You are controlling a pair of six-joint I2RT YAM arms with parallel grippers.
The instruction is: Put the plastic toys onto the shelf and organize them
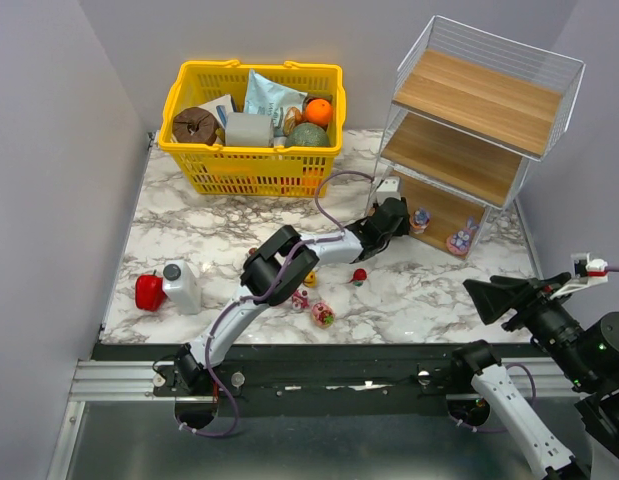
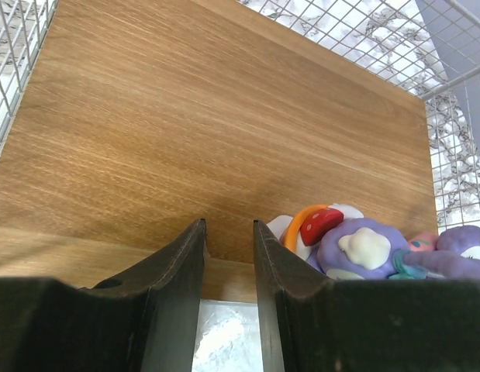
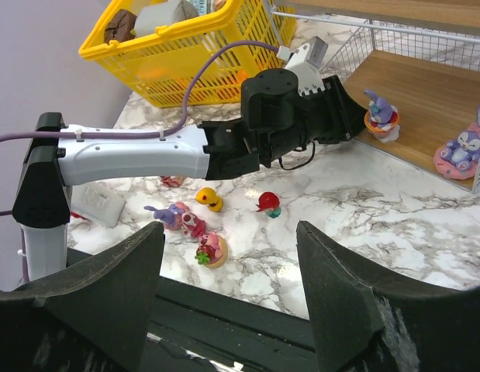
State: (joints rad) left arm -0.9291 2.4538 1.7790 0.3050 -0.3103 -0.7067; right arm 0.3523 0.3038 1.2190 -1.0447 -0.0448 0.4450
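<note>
From above, the left gripper (image 1: 397, 216) sits at the front lip of the shelf's (image 1: 481, 98) lowest board, with its arm reaching across the tabletop (image 1: 209, 235). Two toys stand on that board to the gripper's right: a purple toy (image 1: 421, 218) just beside it and a pink-based toy (image 1: 461, 238) further along. The loose toys lie behind the gripper, back toward its own base. The red toy (image 1: 360, 275) is nearest, then the duck (image 1: 310, 280), then two pinkish toys (image 1: 300, 298) close together. The right gripper (image 1: 499, 300) hangs off to the right, further from that cluster, so I judge the left arm the nearer one for the next pick.

In the left wrist view, the fingers (image 2: 174, 294) stand a narrow gap apart with nothing between them, so the left gripper is empty. Bare board fills the view ahead. The purple toy shows just past the right-hand finger; whether it touches the finger I cannot tell.

In the right wrist view, the right gripper's jaws are spread wide and hold nothing. The loose toys lie ahead of it and a little left, under the left arm. They look squat with no clear long axis, so approach angle probably matters little. The left gripper would have to back away from the shelf and turn toward them.
</note>
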